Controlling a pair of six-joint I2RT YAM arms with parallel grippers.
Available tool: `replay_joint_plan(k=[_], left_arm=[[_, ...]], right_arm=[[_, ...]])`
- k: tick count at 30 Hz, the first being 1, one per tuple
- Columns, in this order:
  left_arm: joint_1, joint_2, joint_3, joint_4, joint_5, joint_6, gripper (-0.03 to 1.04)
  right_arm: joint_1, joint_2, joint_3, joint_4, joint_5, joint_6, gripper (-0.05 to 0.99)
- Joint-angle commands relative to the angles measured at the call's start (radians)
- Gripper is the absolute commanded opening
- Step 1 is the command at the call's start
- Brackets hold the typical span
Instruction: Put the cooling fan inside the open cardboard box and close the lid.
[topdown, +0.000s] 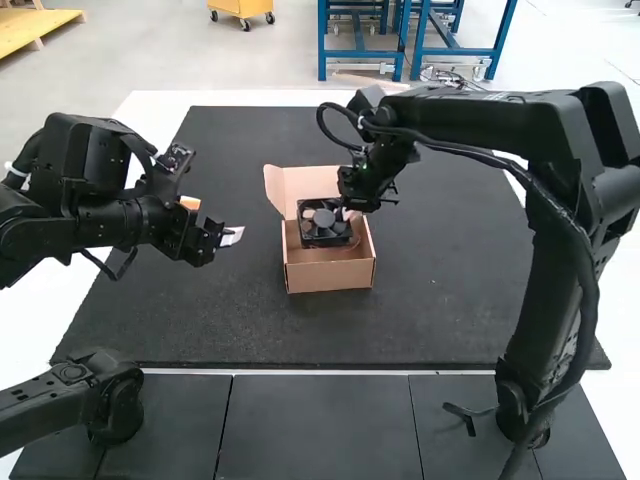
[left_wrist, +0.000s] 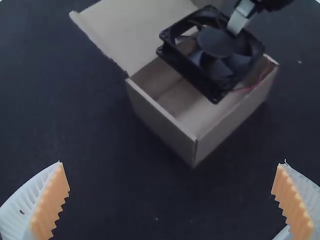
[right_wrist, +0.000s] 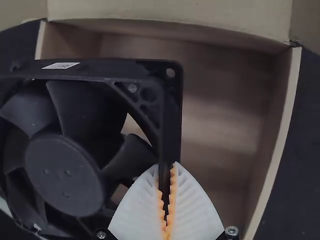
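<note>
Left tool: I have my left tool (topdown: 222, 238) hovering low over the mat, left of the box and well apart from it. Its ribbed white fingers (left_wrist: 50, 200) with orange pads are spread wide, with nothing between them.
Mat: the black mat (topdown: 450, 270) covers the middle of the white counter (topdown: 30, 330), and the box stands on it.
Box: the cardboard box (topdown: 330, 268) sits upright near the mat's centre with its top open. Through my right wrist camera I can see bare brown walls and floor inside.
Lid: the lid (topdown: 288, 185) is folded back from the far rim and leans away toward the left.
Fan: the black cooling fan (topdown: 325, 222) is held tilted above the box's open mouth. In my left wrist view one corner juts past the rim, and a thin red wire (left_wrist: 250, 87) trails beside it.
Right tool: my right tool (topdown: 348, 210) reaches in from above the box, its fingers gripping the fan's frame edge.
</note>
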Motion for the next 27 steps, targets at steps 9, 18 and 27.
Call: replay_joint_plan(k=[9, 18, 27], left_arm=[[0.002, -0.013, -0.014, 0.010, -0.010, 0.013, 0.96], [0.002, -0.013, -0.015, 0.010, -0.010, 0.013, 0.96], [0.003, -0.013, -0.014, 0.007, -0.010, 0.013, 0.96]], right_arm=[[-0.022, 0.050, 0.039, 0.022, 0.017, 0.020, -0.02], [-0.018, 0.101, 0.039, 0.029, 0.009, 0.013, -0.02], [-0.012, 0.144, 0.036, 0.032, 0.008, 0.004, -0.02]])
